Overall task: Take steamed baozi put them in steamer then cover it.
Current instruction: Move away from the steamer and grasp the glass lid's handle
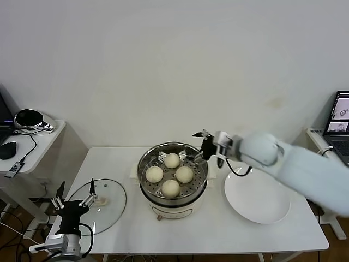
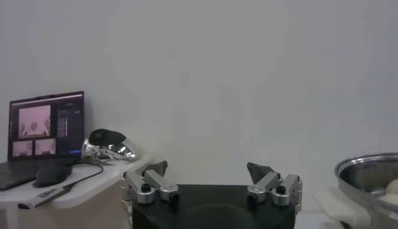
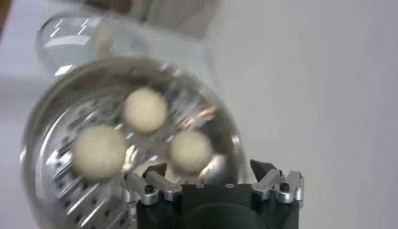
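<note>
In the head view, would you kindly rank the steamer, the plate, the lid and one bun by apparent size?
Steamer, plate and lid look about equally wide, so I won't rank those three; the lid is partly hidden by the left arm. Bun: clearly the smallest.

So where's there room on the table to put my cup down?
Bare table lies in front, between the glass lid and the steamer, and along the back edge behind the lid. The white plate is empty too. It's crowded at the steamer, where the right gripper hovers.
</note>
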You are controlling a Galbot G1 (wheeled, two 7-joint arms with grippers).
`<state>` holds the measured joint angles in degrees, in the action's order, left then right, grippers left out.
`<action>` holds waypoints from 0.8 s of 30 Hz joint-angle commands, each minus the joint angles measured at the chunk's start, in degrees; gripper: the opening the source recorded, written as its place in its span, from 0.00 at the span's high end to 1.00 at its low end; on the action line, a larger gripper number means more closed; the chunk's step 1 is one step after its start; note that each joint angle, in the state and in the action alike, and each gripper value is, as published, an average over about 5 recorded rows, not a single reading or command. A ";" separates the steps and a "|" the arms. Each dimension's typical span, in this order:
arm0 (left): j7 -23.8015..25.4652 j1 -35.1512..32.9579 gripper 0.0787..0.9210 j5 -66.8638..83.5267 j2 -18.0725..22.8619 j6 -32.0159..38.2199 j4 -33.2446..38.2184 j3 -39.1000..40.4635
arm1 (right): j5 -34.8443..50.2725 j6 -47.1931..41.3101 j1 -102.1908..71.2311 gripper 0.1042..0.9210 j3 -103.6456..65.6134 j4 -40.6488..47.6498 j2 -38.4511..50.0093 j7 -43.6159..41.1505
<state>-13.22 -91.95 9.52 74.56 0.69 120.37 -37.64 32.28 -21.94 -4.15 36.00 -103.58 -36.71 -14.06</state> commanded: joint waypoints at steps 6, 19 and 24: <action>-0.18 -1.24 0.12 -16.62 -0.57 0.14 -4.04 0.28 | -17.13 34.92 -69.62 0.12 -71.72 -2.89 -20.39 7.63; 0.76 -8.21 0.12 -75.51 -8.91 0.93 -15.39 -9.42 | -21.69 38.72 -78.67 0.12 -90.81 -3.26 -39.37 7.86; 0.63 -5.63 0.12 -84.46 -11.13 1.86 -22.33 -7.11 | -21.03 37.87 -80.43 0.12 -94.50 -3.79 -40.53 8.96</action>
<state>-12.86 -96.33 -38.25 68.54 1.49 109.45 -43.03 14.06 11.41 -75.90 -41.81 -106.56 -67.17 -6.63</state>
